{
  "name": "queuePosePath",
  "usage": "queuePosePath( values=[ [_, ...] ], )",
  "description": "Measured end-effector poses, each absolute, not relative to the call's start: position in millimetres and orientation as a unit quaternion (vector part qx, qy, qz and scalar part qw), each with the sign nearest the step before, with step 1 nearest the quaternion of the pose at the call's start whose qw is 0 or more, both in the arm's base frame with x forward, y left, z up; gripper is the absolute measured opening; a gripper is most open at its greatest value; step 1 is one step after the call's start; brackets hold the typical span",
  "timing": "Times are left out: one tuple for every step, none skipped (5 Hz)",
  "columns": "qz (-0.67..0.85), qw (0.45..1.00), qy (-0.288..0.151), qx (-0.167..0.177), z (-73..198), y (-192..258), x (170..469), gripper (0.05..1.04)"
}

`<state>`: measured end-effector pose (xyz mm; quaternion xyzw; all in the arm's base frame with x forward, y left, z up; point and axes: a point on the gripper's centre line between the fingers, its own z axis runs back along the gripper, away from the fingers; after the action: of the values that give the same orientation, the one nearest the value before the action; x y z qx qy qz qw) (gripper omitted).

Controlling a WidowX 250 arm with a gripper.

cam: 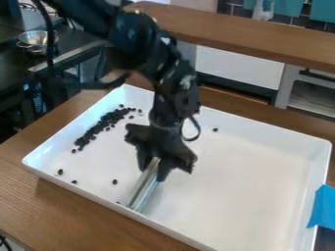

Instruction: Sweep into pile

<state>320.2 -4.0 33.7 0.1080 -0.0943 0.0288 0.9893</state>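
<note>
White tray point(262, 179), set on a wooden table point(65, 208); blue tape point(323, 208) at its right side in the view. The claw point(155, 163) is above the tray, pointing down, and is clenched on a shiny bar point(144, 186), one finger at each side. The bar is tilted, its low end by the near wall; it appears to meet the tray floor, though contact cannot be confirmed.

Beans point(108, 121): dark, mostly gathered in a long, loose band toward the tray's left wall. Strays noted: three in the near left part, one close by the bar's low end, and one point(215, 130) on the far side of the arm point(173, 88), well apart from the rest.

Step in hand, as judged: sweeping, partly done. The next move calls for setting the bar outside the near strays and pushing them, low and slow, toward the band. Risk: rolling beans slipping round its ends. The lone outlier will need its own pass.
</note>
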Motion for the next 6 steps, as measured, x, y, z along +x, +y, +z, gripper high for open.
queuePosePath(
  values=[
    [0.024,0.987,-0.094,0.128,25,2,321,0.369],
    [0.019,0.986,-0.090,0.142,24,12,321,0.369],
    [0.015,0.985,-0.066,0.159,25,40,320,0.369],
    [0.002,0.983,-0.046,0.181,26,69,314,0.369],
    [-0.020,0.979,-0.037,0.200,27,102,310,0.369],
    [-0.035,0.974,-0.040,0.220,28,135,307,0.369]
  ],
)
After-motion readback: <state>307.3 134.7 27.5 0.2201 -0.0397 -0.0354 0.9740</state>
